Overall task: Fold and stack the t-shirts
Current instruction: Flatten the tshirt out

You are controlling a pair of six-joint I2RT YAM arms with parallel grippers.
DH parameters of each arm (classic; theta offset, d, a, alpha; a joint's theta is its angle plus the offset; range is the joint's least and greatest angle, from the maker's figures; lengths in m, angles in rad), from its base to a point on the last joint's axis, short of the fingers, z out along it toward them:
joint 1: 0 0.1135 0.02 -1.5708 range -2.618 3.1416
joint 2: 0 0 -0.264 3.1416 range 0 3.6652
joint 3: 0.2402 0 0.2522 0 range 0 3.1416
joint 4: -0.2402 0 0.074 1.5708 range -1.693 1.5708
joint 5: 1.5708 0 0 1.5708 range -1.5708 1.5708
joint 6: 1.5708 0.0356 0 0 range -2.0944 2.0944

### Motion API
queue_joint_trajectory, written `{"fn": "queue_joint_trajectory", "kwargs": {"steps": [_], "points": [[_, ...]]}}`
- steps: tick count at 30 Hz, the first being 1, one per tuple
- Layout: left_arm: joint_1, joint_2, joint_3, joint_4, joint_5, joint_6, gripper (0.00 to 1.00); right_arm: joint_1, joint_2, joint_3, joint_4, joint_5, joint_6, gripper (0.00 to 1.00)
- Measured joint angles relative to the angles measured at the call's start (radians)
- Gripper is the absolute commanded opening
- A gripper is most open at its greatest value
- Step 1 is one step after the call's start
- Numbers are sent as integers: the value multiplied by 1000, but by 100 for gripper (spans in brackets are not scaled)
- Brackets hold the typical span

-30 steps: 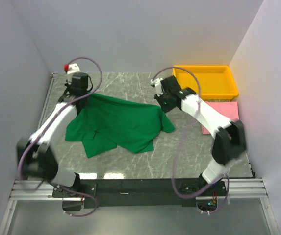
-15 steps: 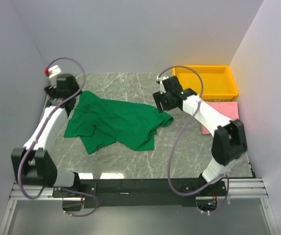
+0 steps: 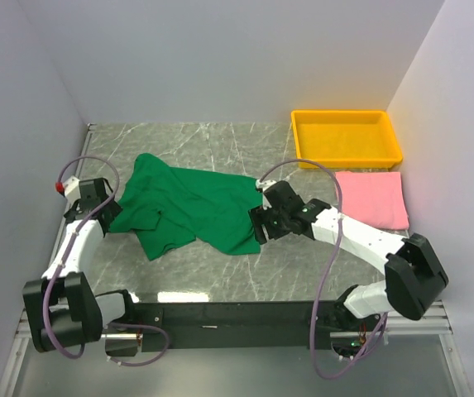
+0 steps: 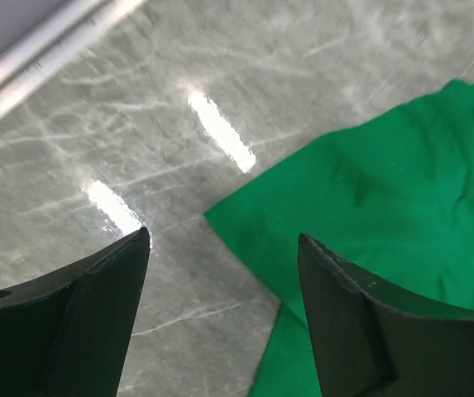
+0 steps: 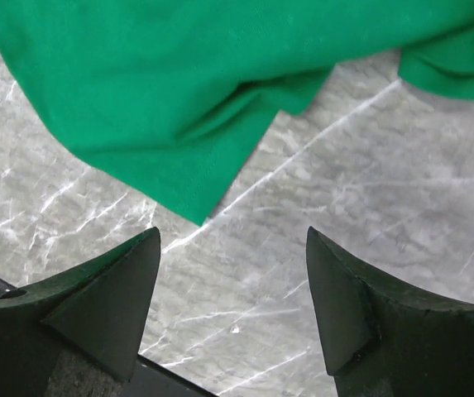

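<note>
black jaws gape wide and empty on left end effector and right end effector, one at each end of the green t-shirt, which lies rumpled, long axis left-to-right, mid-table. pink t-shirt lies folded flat at the right.

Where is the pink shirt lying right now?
In the top view, the pink shirt lies flat at the right side of the table, just in front of the yellow tray.
</note>
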Motion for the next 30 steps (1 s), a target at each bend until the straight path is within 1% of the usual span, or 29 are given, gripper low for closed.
{"fn": "queue_joint_trajectory", "kwargs": {"steps": [6,7,12,14,24,30], "points": [[26,124,0,2,56,1,65,0,-80,-66,55,1,34,77],[29,156,0,1,66,2,62,0,-87,-70,64,2,37,77],[32,221,2,0,90,13,55,0,-100,-86,97,11,41,77],[32,230,4,1,96,16,54,0,-103,-100,109,12,41,77],[32,296,32,32,105,32,56,0,-103,-127,134,14,36,77],[40,331,40,44,106,34,52,0,-95,-127,140,10,33,76]]}}
